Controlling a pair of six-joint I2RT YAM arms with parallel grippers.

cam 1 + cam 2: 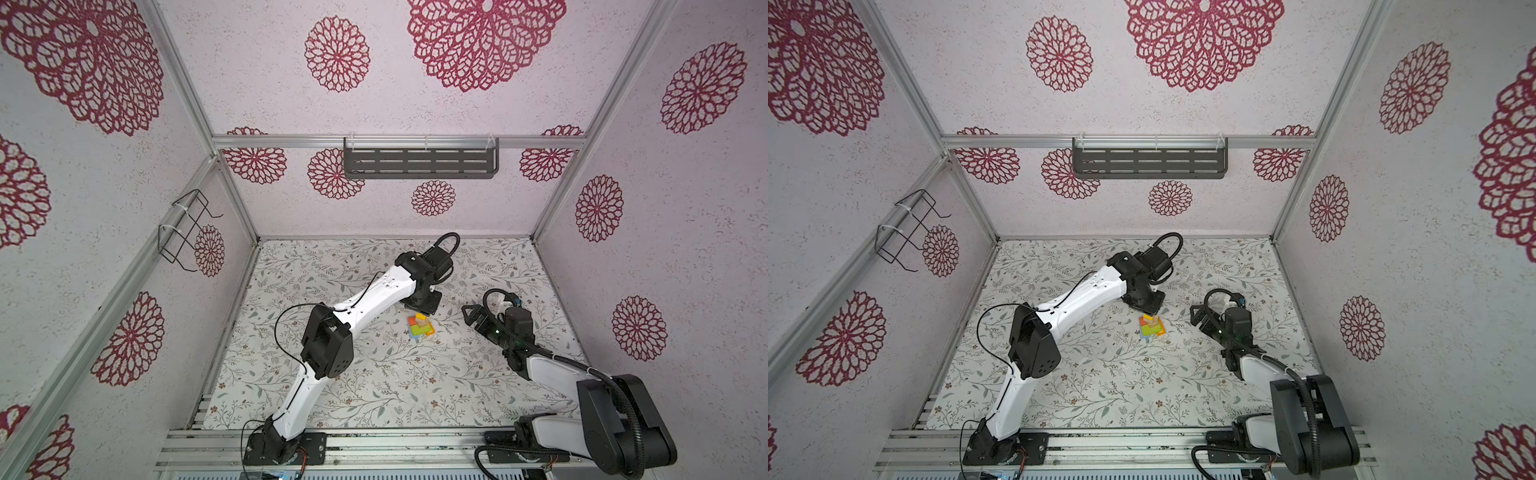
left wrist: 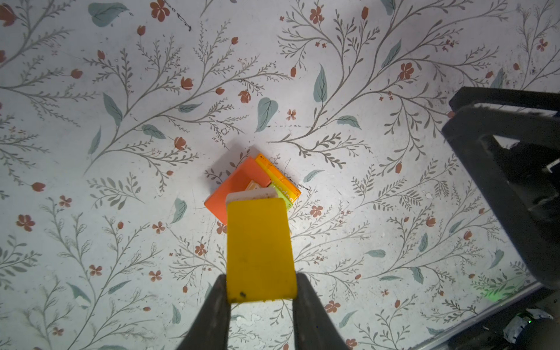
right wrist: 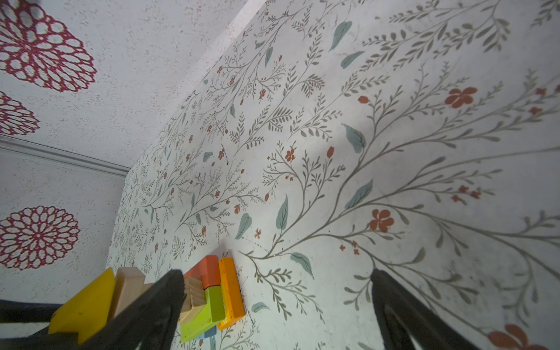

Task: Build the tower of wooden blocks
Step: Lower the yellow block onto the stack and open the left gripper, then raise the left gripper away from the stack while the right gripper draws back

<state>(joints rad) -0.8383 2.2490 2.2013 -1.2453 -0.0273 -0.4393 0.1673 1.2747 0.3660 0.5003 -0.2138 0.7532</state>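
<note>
- I am watching the left tool [image 2: 261, 277] gripping the yellow block [image 2: 259, 239] between both fingers.
- That block is resting against the topmost tan block [image 3: 130, 285] of the wood block tower [image 1: 422, 326], which is standing on the bench [image 1: 374, 386] straight beneath this tool.
- The right tool [image 3: 275, 272] is hanging with jaws spread wide, gripping nothing. The tower is sitting just beside one finger.

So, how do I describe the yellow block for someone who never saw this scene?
Near the middle of the floral-patterned table stands a small stack of coloured wooden blocks. At its top is the yellow painted block, the only yellow piece and the only one clamped in the left gripper.
</note>
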